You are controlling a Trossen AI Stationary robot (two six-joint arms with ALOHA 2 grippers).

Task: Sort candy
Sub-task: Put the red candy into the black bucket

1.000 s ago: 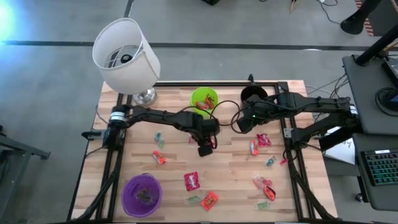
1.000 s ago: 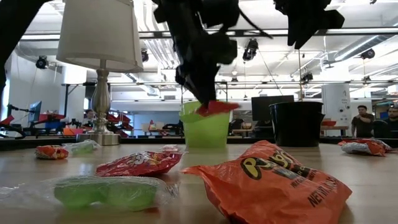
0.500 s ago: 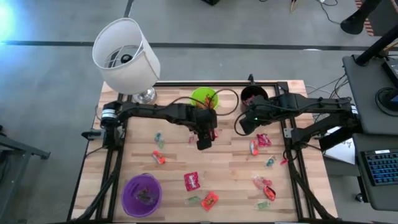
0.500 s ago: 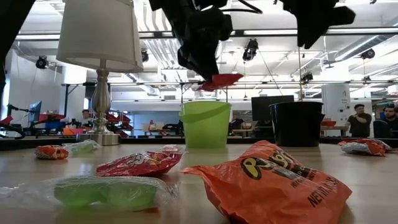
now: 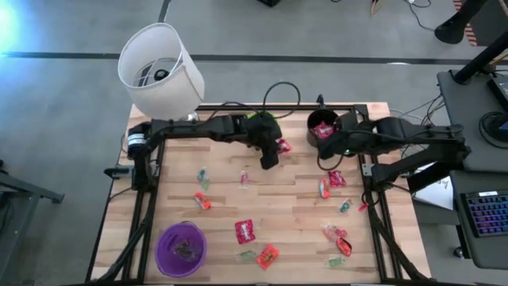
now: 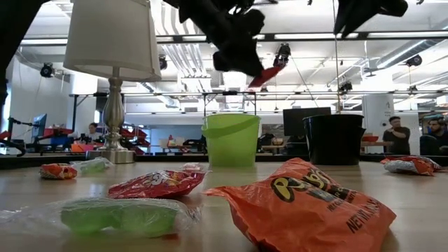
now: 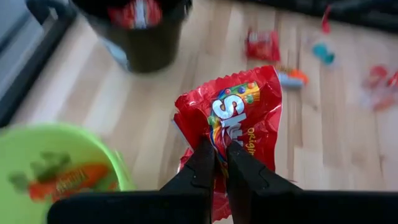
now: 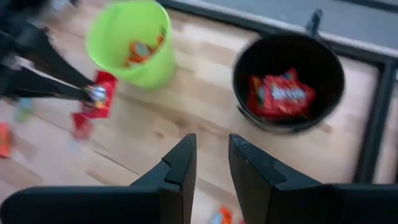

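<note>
- Left gripper (image 7: 219,163): clamped on a red Skittles packet (image 7: 238,118), held in the air between the green cup (image 5: 255,121) and the black cup (image 5: 323,127)
- Right gripper (image 8: 210,157): fingers a little apart, nothing between them, above the table just beside the black cup
- Black cup: red packets inside
- Green cup: an orange packet inside
- Remaining candy (image 5: 245,231): scattered across the wooden table (image 5: 294,206)
- Purple cup (image 5: 182,248): near corner on the left arm's side

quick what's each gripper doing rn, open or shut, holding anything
Left gripper: shut on the red Skittles packet, held above the table.
Right gripper: open, holding nothing, near the black cup.
</note>
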